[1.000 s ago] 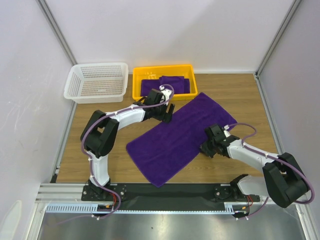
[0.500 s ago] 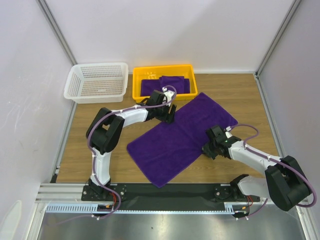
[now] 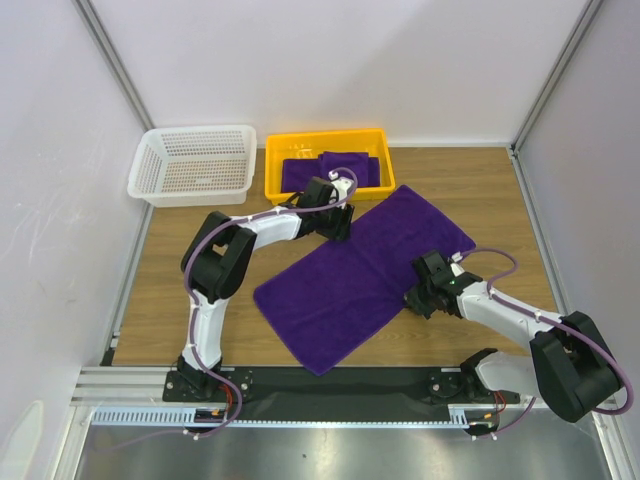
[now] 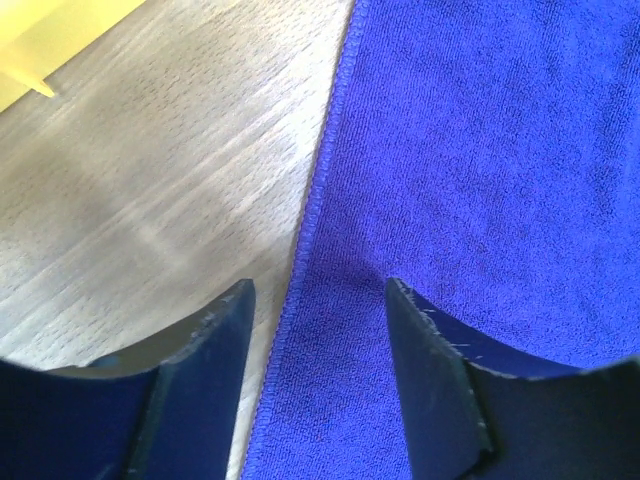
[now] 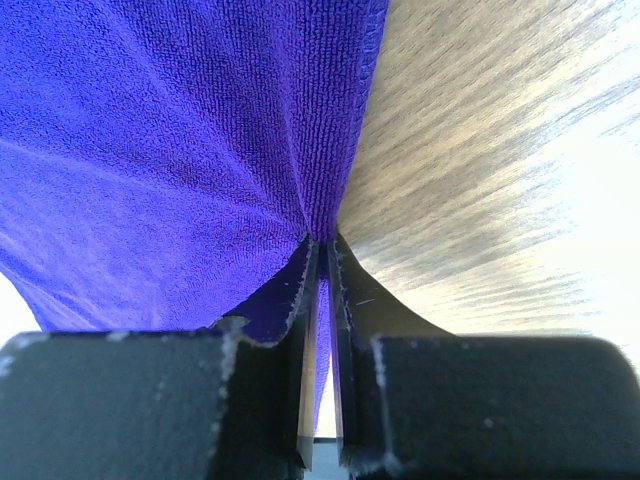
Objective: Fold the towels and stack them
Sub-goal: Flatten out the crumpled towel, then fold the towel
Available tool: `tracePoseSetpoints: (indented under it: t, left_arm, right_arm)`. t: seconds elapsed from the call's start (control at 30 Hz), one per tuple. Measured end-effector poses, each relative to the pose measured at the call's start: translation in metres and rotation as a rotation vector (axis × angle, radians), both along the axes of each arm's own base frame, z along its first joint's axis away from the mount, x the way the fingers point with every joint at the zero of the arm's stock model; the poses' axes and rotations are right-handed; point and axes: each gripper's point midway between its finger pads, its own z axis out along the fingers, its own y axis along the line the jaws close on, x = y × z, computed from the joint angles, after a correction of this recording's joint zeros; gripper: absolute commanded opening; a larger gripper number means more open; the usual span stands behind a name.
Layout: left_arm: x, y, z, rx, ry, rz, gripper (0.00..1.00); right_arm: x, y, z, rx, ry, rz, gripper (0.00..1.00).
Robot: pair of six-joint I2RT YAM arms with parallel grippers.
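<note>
A purple towel [image 3: 360,275] lies open and flat, set diagonally across the middle of the worktop [image 3: 480,190]. One short end points to the far right, the other to the near edge.

Over the last second the left tool [image 3: 340,222] has slid rightward along the far side. It now sits at the towel's far long edge. Its fingers are spread, one over bare wood and one over cloth, with the hem between them, and nothing is gripped yet. The right tool [image 3: 412,300] has barely moved and stays clamped on the opposite long edge, with a pinch of cloth bunched between its closed fingers. Both arms look nearly set for a first fold, with only the left grasp still to make.

Bare wood lies open at the near left and the far right of the worktop. The far side is tighter. A yellow tray [image 3: 325,137] holding folded towels [image 3: 330,170] sits just behind the left tool. A white basket [image 3: 195,165] stands at the far left corner.
</note>
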Motion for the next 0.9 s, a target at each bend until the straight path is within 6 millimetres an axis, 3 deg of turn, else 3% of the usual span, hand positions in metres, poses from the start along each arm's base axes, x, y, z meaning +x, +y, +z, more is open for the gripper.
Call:
tracePoseSetpoints:
  t: [0.57,0.67,0.9]
  left_arm:
    - [-0.0029,-0.0028,-0.0045,0.009,0.001,-0.015,0.19]
    - [-0.0028,-0.0035,-0.0041,0.008,0.000,-0.015,0.01]
    - [-0.0015,-0.0052,-0.0026,0.004,-0.011,-0.018,0.00]
  right_arm:
    - [-0.0006,-0.0004,-0.0001,-0.001,0.002,0.000,0.00]
    - [-0.0012,-0.0008,0.0000,-0.002,0.003,0.000,0.00]
    - [-0.0053,-0.0046,0.0023,-0.013,0.008,-0.003,0.00]
